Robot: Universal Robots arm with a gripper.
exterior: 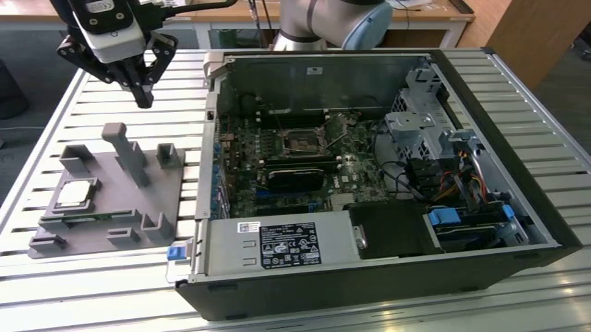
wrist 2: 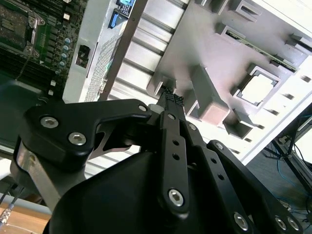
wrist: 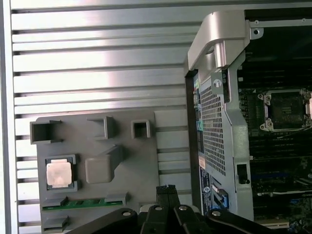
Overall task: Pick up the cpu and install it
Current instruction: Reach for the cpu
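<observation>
My tool (exterior: 143, 102) hung above the slatted aluminium desk (exterior: 102, 294), its black fingers pressed together at the tips with nothing between them. The cpu (exterior: 74, 195), a small flat square chip with a silver-grey metal top, lay in its recess on the grey plastic holder block (exterior: 152, 197), well apart from the tool and untouched. Beside the block stood the open black computer case (exterior: 369, 277), with its square processor socket (exterior: 300, 140) on the motherboard. I judged this to be the approach to the pick. That pick would call for parting the fingers, centring over the chip and taking it by its thin edges.
</observation>
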